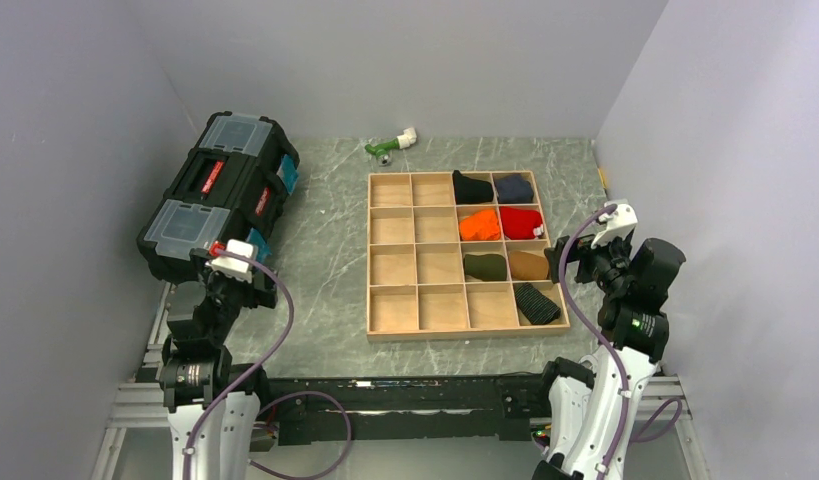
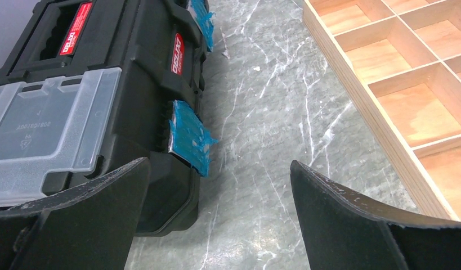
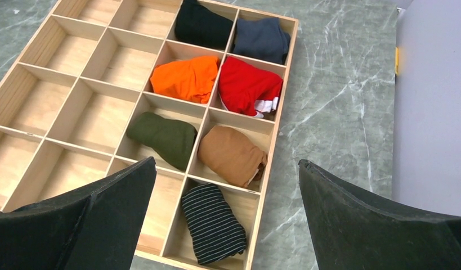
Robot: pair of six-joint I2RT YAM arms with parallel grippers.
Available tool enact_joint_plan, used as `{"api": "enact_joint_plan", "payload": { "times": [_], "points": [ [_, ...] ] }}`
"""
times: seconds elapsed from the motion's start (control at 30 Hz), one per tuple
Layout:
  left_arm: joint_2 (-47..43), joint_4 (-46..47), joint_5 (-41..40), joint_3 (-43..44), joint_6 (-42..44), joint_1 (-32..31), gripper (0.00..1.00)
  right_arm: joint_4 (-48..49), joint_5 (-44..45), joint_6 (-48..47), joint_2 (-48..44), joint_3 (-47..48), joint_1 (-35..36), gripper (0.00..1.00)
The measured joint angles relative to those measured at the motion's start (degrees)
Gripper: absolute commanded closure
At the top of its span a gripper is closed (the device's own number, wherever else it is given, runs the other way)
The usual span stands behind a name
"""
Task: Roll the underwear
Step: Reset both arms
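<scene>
In the wooden tray [image 1: 465, 334], olive underwear [image 3: 163, 138] lies rolled, apparently finished; my left hand [image 2: 219, 162] and right hand [image 3: 226, 163] released, needing only rest

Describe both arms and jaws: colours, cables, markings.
Left arm and right arm: black upper links, white lower segments near the base, a purple cable looping along each, a white camera mount at the wrist. Right arm shows a small green light. Jaws: broad, matte black, wedge-shaped, slightly frayed edges.
</scene>
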Motion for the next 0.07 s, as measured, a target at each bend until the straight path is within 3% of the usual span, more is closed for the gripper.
{"api": "enact_joint_plan", "payload": {
  "times": [0.07],
  "points": [
    [0.0,0.0,0.0,0.0,0.0,0.2,0.01,0.0,0.0,0.0,0.0,0.0,0.0,0.00]
  ]
}}
